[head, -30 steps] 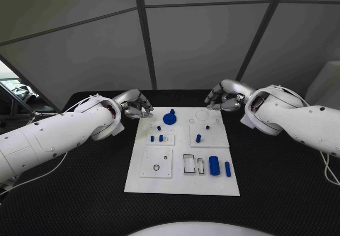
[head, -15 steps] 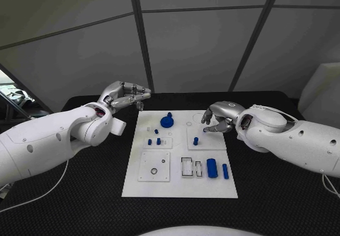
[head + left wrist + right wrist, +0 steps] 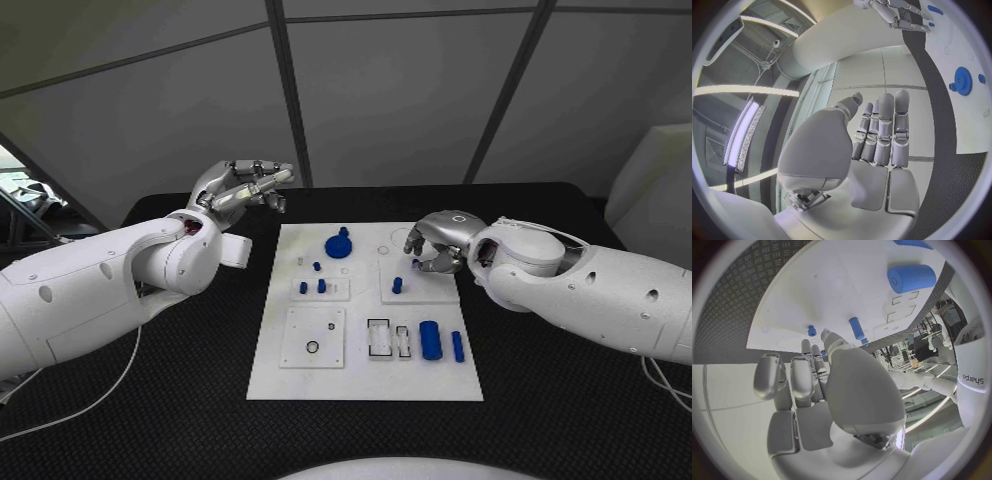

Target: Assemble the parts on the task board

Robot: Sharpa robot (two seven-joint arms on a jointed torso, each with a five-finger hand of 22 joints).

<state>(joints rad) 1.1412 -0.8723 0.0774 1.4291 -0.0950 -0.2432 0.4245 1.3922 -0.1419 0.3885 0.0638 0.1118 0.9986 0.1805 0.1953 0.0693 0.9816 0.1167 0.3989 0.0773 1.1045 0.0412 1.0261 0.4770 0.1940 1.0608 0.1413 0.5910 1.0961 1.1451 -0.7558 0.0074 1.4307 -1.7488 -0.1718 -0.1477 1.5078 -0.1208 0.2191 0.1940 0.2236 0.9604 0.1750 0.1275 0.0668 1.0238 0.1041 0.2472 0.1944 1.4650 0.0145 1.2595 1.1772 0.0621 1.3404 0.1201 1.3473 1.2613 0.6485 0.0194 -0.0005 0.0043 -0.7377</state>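
Task board [image 3: 361, 375] sits in the middle of the black desk [image 3: 159, 410], and from my head camera I can see the blue parts scattered over it — a blue gear [image 3: 339, 246] near the far end, a few small blue pegs [image 3: 312, 286] on the raised plate left of centre, two more pegs [image 3: 397, 285] on the plate to its right, and a fat blue cylinder [image 3: 430, 338] next to a thin blue rod [image 3: 459, 346] on the near right side.

My left robot hand [image 3: 242, 185] is lifted off past the board's far left corner, fingers stretched out side by side and holding nothing; the left wrist camera shows them straight too.

My right robot hand [image 3: 436, 245] hangs over the board's far right part, just beside the smaller of those two pegs — fingers curled in, nothing visible in them. Can't tell if a fingertip touches the board.
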